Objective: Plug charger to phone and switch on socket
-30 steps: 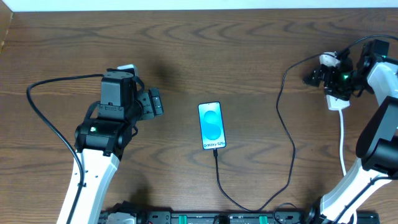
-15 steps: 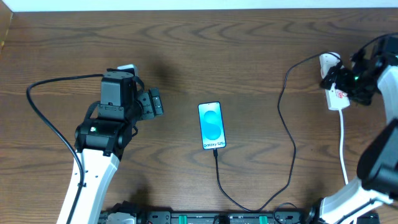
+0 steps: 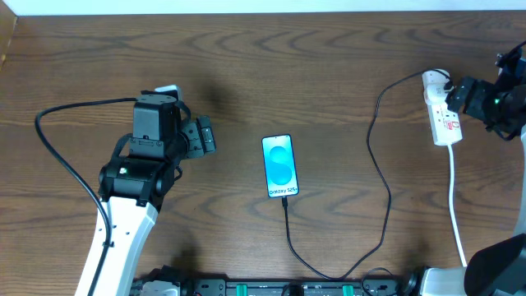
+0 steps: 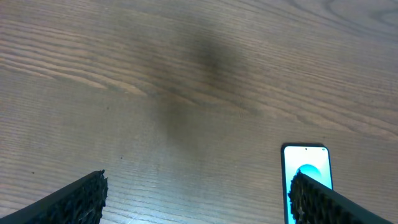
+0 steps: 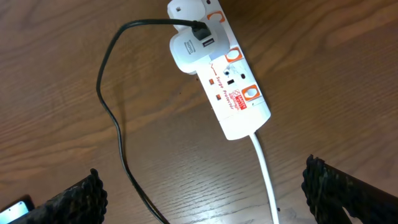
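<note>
Right gripper point(image 3: 465, 95) now sits clear of the white plastic socket point(image 3: 445, 125), fingers open; left gripper point(image 3: 203, 136) unmoved, fingers open, above wood-grain surface point(image 3: 329, 74).

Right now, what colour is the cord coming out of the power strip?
White; the cord leaving the power strip shows best in the right wrist view.

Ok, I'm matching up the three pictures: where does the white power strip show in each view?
Overhead: the power strip lies at the far right, upper half.
Left wrist: not in it.
Right wrist: upper centre, slanting down to the right.
Shared landmark: the phone, centre overhead, lower right in the left wrist view, bottom left corner in the right wrist view.
</note>
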{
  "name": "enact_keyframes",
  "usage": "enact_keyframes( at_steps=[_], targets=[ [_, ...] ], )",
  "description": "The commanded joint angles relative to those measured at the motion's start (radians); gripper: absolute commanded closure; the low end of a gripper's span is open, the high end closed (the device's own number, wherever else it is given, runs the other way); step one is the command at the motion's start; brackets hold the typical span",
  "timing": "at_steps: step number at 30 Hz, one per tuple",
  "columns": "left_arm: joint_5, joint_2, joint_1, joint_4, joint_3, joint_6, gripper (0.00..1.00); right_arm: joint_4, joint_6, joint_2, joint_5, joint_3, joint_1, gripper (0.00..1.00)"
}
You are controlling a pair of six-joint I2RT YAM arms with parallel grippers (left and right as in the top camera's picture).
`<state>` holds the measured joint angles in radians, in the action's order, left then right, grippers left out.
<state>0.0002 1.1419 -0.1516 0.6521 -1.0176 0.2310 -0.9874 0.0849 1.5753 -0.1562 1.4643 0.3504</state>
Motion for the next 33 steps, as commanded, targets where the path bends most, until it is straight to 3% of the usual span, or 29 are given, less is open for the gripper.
enact_keyframes(
  at_steps=[1, 33],
  targets=[
    [-0.012, -0.001, 0.003, 0.002, 0.006, -0.013, 0.07, -0.004, 0.011, -0.008, 0.012, 0.002, 0.000, 0.01],
    [-0.012, -0.029, 0.002, 0.002, 0.023, -0.013, 0.07, -0.004, 0.011, -0.008, 0.012, 0.002, 0.000, 0.01]
  ],
)
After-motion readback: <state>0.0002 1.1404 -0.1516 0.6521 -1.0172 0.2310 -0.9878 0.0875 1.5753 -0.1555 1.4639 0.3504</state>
